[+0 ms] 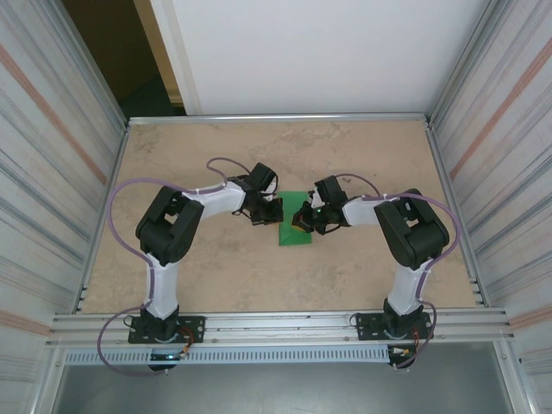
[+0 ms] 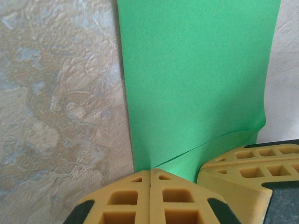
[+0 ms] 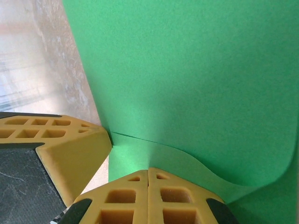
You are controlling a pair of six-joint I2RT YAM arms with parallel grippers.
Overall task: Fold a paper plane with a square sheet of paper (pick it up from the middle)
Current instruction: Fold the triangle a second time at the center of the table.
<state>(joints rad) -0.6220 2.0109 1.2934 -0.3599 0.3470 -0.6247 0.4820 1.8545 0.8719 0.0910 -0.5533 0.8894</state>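
Observation:
The square sheet of paper [image 1: 295, 233] is bright green and lies folded into a rectangle in the middle of the table, with no pointed plane shape to it. Its upper layer [image 2: 196, 70] bows up slightly from the lower one. My left gripper [image 1: 269, 212] is shut, its tips [image 2: 150, 171] pressed at the paper's left edge, about midway along it. My right gripper [image 1: 304, 220] is shut too, its tips [image 3: 148, 170] resting on the lower layer [image 3: 140, 154] just below the curled flap edge. Each wrist view catches the other gripper's yellow fingers [image 2: 247, 161] [image 3: 70, 140] close alongside.
The beige marbled tabletop [image 1: 216, 155] is boxed in by corrugated metal walls [image 1: 52, 172] on the left and right. An aluminium rail [image 1: 276, 326] runs along the near edge where both arm bases are bolted.

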